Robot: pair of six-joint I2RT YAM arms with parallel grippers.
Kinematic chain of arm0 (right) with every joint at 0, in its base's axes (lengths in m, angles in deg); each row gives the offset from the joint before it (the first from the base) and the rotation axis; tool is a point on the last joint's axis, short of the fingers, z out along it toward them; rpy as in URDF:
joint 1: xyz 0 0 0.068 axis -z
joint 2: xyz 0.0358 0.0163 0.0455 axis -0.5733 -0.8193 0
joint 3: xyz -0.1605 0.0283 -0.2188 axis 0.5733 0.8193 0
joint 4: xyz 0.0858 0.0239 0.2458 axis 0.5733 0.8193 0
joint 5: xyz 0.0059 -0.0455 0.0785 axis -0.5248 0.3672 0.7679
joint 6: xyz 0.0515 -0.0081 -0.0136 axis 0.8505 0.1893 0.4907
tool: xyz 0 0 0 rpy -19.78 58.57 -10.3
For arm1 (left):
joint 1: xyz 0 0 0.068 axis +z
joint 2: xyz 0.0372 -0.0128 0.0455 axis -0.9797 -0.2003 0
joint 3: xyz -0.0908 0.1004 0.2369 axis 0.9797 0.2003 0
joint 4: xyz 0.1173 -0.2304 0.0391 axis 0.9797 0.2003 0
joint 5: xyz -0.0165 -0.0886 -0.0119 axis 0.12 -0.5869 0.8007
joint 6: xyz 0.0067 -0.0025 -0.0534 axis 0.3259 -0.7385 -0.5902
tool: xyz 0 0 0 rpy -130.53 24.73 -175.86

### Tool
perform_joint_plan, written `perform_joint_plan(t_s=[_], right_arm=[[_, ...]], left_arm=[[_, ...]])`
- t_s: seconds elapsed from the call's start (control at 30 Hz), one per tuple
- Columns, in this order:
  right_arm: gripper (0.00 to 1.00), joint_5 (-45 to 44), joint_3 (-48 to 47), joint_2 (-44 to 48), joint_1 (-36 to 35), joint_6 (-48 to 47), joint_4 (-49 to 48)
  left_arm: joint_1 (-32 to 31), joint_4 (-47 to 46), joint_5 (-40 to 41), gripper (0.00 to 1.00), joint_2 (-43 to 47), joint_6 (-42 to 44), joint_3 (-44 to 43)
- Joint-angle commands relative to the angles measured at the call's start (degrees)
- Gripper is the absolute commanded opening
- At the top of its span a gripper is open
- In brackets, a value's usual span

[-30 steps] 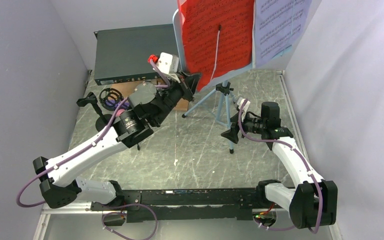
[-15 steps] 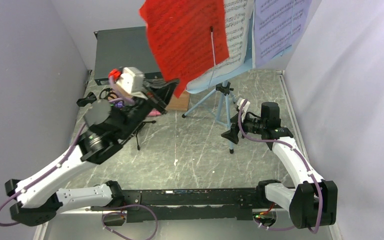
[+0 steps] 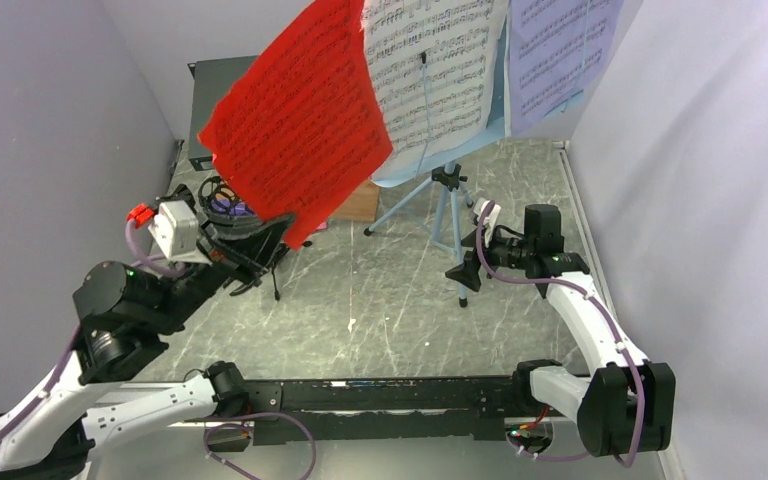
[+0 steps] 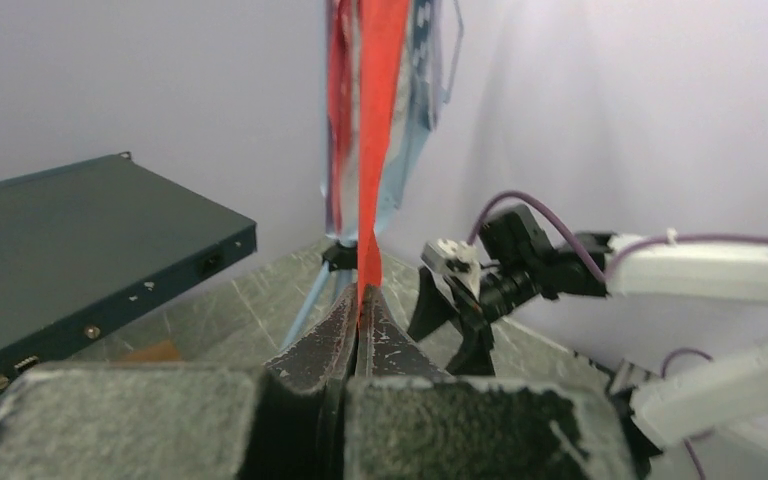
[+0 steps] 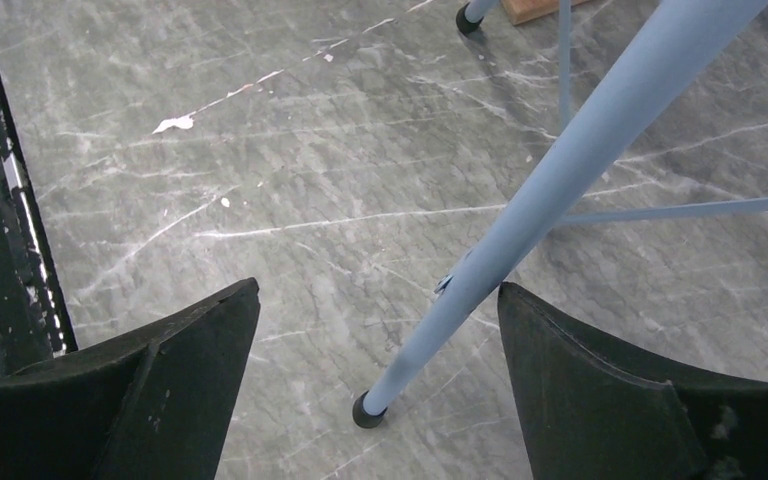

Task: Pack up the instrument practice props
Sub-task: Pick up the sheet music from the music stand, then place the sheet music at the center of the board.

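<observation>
Left wrist shows left claw (image 4: 358, 300) clamping red sheet (image 4: 375, 100); right wrist, right claw (image 5: 378, 290) spread astride tripod leg (image 5: 560, 170).

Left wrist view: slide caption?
Left gripper shut on the bottom edge of the red music sheet, light-blue music tripod behind it.

Grey marbled tabletop (image 3: 380, 300), pale lavender walls (image 3: 50, 120)

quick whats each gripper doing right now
Left gripper: closed, pinching the lower edge of the red music sheet.
Right gripper: open, its fingers either side of the light-blue tripod leg, not gripping it.
</observation>
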Motion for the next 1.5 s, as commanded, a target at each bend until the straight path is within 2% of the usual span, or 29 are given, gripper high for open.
perform_joint_plan(t_s=[0.0, 0.03, 0.17, 0.37, 0.53, 0.67, 0.8, 1.0, 1.27, 1.33, 1.47], right_arm=[[0.96, 2.95, -3.32, 0.06, 0.63, -8.34, 5.59], [0.99, 3.16, -3.69, 0.14, 0.82, -10.43, 7.4], [1.0, 6.27, -4.82, 0.97, 2.61, -18.76, 14.75], [1.0, 14.98, -6.21, 1.94, 5.47, -26.69, 23.02], [1.0, 21.43, -6.89, 1.09, 6.14, -27.2, 26.45], [1.0, 29.29, -6.12, 0.46, 5.21, -25.86, 27.27], [1.0, 31.41, -3.27, 1.5, 1.37, -15.05, 17.82], [1.0, 34.0, -2.34, -0.07, -0.7, -7.06, 11.27], [0.98, 27.99, -1.27, 0.56, -0.11, 9.47, -3.48], [0.93, 26.39, -0.06, 0.6, 0.1, 16.99, -9.5], [0.61, 26.26, 1.11, 0.51, 0.09, 22.55, -15.31]], left_arm=[[-0.16, 7.45, -9.52, 0.0, 3.28, -0.26, 0.87], [-0.21, 9.4, -10.64, 0.0, 3.68, -0.71, 1.16], [-0.21, 15.88, -18.04, 0.0, 3.99, -2.08, 4.08], [-0.23, 17.14, -30.01, 0.0, 3.97, -1.63, 12.07], [-0.19, 15.0, -31.94, 0.0, 2.04, -1.52, 17.29], [-0.18, 10.4, -30.6, 0.0, -3.31, -2.15, 20.4], [-0.17, 7.85, -31.05, 0.0, -10.6, -0.62, 20.46], [-0.21, 7.2, -33.8, 0.0, -18.68, 2.45, 17.78], [-0.24, 6.23, -34.23, 0.0, -18.04, 2.2, 18.98], [-0.16, 4.8, -34.5, 0.0, -17.09, 1.72, 20.03], [-0.21, 4.12, -34.36, 0.0, -16.66, 1.35, 20.95]])
